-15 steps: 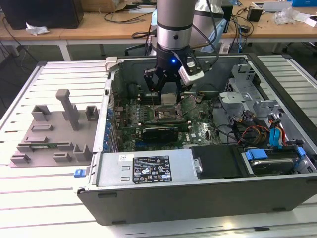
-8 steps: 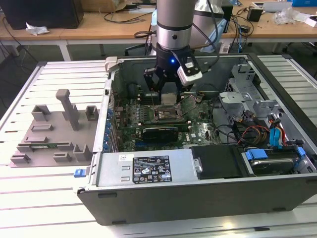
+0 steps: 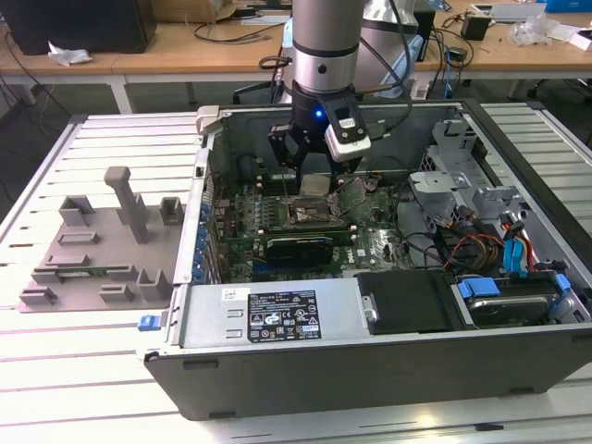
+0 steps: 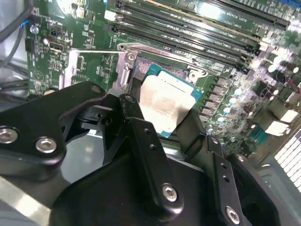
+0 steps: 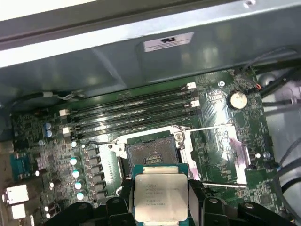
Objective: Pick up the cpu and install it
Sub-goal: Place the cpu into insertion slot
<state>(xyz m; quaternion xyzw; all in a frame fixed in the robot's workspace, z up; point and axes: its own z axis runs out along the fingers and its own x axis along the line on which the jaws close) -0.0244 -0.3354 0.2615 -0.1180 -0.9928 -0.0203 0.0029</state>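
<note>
The cpu (image 5: 160, 195), a thin square chip with a silver-grey metal top, hangs flat between my gripper's (image 5: 160, 184) two black fingers (image 5: 126, 197), which are shut on its opposite edges. Just below it lies the open motherboard socket (image 5: 149, 157), its metal load plate (image 5: 217, 154) swung out to one side. In the second wrist view the cpu (image 4: 165, 100) hovers over the socket frame (image 4: 141, 70), a little above it. In the exterior view my gripper (image 3: 314, 181) reaches down into the open computer case, directly over the socket (image 3: 319, 215).
Memory slots (image 5: 131, 110) run beside the socket, and capacitors (image 5: 77, 167) stand close on another side. The case wall (image 3: 208, 185) rises on the exterior view's left. A grey fixture tray (image 3: 102, 250) sits outside on the slatted table. The power supply (image 3: 268, 314) and drive bays (image 3: 518, 296) take up the case's front.
</note>
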